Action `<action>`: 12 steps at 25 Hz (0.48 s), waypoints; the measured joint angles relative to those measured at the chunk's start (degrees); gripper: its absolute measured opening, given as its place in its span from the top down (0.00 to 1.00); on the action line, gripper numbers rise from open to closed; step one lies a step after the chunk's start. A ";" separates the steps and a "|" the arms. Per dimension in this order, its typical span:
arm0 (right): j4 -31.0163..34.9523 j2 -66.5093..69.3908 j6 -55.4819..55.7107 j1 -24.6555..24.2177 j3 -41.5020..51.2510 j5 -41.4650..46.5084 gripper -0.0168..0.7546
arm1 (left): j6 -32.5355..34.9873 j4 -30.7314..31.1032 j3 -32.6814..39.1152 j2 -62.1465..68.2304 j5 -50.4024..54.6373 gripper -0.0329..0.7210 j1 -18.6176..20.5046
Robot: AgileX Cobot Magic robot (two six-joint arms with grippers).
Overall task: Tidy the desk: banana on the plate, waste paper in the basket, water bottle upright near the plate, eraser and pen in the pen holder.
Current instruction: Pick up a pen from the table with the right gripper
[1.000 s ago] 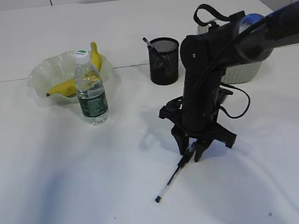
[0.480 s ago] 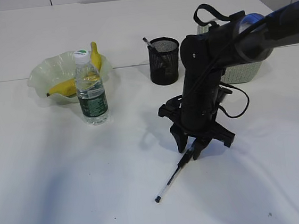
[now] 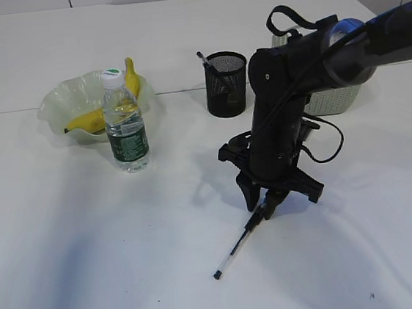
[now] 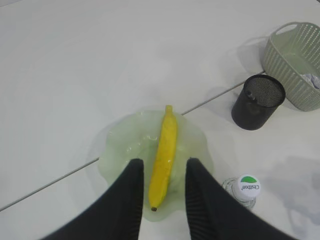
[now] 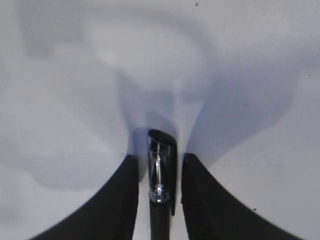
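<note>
On the plain white worktop (image 3: 93,270) lies a slim clear pen with a black cap (image 3: 238,245); the right gripper (image 3: 265,209) straddles its upper end with narrowed jaws, contact unclear. Farther back, a clear plastic bottle with a white cap (image 3: 125,126) stands before the ruffled pale green glass plate (image 3: 60,97) holding a yellow banana (image 4: 164,150). The left gripper (image 4: 163,186) hovers partly parted, empty.

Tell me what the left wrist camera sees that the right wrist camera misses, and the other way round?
Only the left wrist view shows the banana lying in the plate, the pen holder, the basket and the water bottle. Only the right wrist view shows the pen, close up, between its dark jaws. Both share the white desk and a pair of dark jaws in the foreground.
</note>
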 joint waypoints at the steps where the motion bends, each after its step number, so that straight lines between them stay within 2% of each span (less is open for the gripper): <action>1: 0.00 0.00 0.00 0.00 0.00 0.00 0.68 | 0.00 0.04 0.00 0.00 0.00 0.70 0.00; 12: -0.04 0.00 0.00 0.00 0.00 0.00 0.70 | 0.00 1.14 0.00 0.00 0.00 0.70 0.00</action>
